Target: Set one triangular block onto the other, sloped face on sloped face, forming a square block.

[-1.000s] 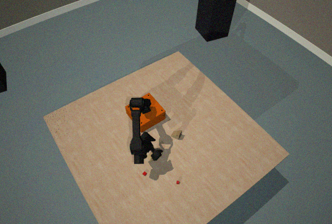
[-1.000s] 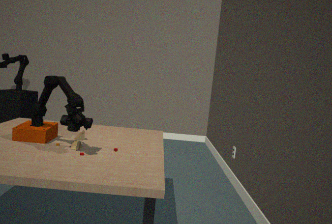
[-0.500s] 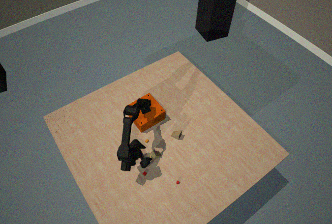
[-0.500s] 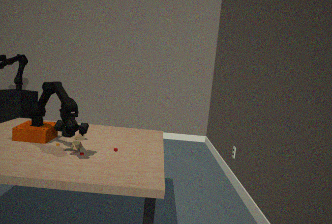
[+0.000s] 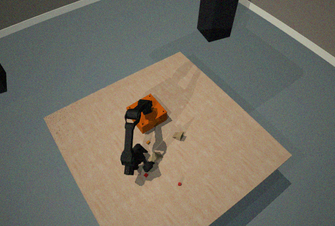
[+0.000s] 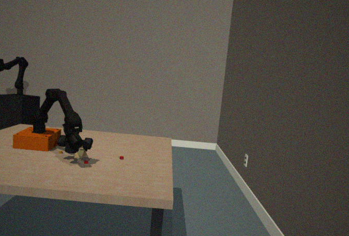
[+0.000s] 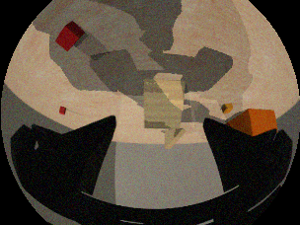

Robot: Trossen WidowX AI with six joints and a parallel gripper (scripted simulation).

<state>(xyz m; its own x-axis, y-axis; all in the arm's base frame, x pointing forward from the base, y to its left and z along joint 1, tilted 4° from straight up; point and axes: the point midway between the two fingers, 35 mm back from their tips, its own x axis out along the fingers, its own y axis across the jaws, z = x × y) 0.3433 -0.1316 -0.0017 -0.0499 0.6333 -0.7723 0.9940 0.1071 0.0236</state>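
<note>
One tan triangular block (image 5: 156, 156) (image 6: 80, 155) (image 7: 162, 106) lies on the table (image 5: 221, 159) (image 6: 141, 177) close by my gripper, partly covered by it in the top view. The other tan triangular block (image 5: 177, 135) (image 7: 173, 137) lies apart from it, farther from the gripper; in the exterior view it is mostly or wholly hidden. My gripper (image 7: 161, 120) is open and empty, its fingers wide apart. In the wrist view the nearer block shows between and beyond the fingertips, with shadow across part of it. Whether a finger touches it is unclear.
A red cube (image 5: 146, 175) (image 6: 86, 162) (image 7: 69, 37) lies near the gripper. A second red cube (image 5: 179, 184) (image 6: 121, 158) (image 7: 62, 111) lies farther off. A small orange block (image 5: 148, 142) (image 6: 60, 152) (image 7: 227, 108) lies between the nearer triangular block and the orange base (image 5: 154, 123) (image 6: 31, 142) (image 7: 259, 121).
</note>
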